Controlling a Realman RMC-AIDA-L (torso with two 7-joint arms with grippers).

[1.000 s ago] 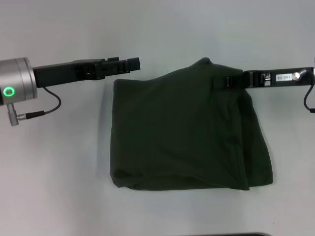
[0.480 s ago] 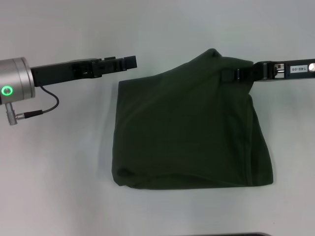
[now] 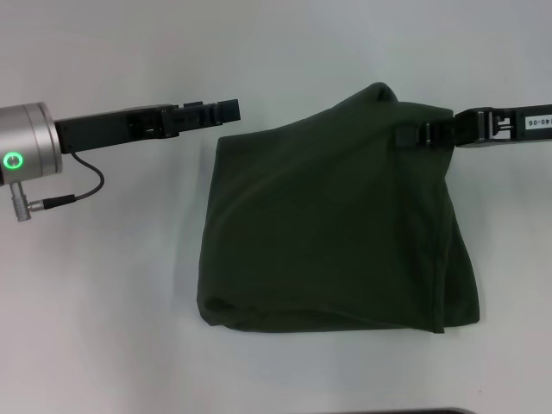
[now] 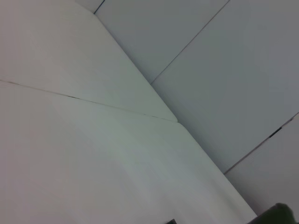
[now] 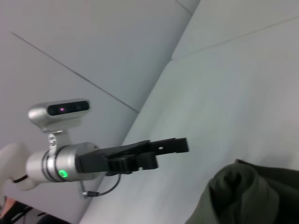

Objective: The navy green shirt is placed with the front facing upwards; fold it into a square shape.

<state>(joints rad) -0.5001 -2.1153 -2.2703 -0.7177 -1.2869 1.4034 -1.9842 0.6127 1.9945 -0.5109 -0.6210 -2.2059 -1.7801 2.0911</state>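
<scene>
The right gripper (image 3: 412, 136) has its jaws clamped on the folded navy green shirt (image 3: 332, 233), squaring its far right corner; next, release. The left gripper (image 3: 226, 109) hovers empty, its jaws fully open.

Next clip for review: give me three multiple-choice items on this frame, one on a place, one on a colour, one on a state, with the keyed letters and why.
1. Where is the right pincer?
A. At the shirt's far right corner
B. At the shirt's near edge
C. Off the cloth

2. What colour is the lamp on the left arm?
A. Red
B. Green
C. Blue

3. What state is the shirt in?
A. Spread flat, sleeves out
B. Folded into a rough square
C. Rolled up

Answers: 1 A, the right pincer meets the navy green shirt at its raised far right corner. 2 B, a green ring lamp glows; the left pincer hangs beside the cloth. 3 B, layered edges show no sleeves.
</scene>
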